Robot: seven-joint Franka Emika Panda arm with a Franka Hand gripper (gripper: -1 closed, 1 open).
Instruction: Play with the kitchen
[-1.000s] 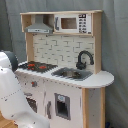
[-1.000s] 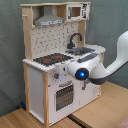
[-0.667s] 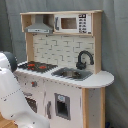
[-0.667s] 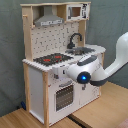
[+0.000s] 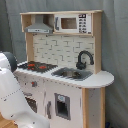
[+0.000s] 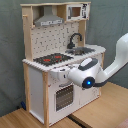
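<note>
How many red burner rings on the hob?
2, side by side on the black hob of the kitchen, on the first exterior view's left of the sink. None looks hidden.

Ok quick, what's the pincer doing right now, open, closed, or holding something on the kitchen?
Pincer: cannot be told. The arm's end sits in front of the kitchen in the second exterior view, hiding it.
</note>
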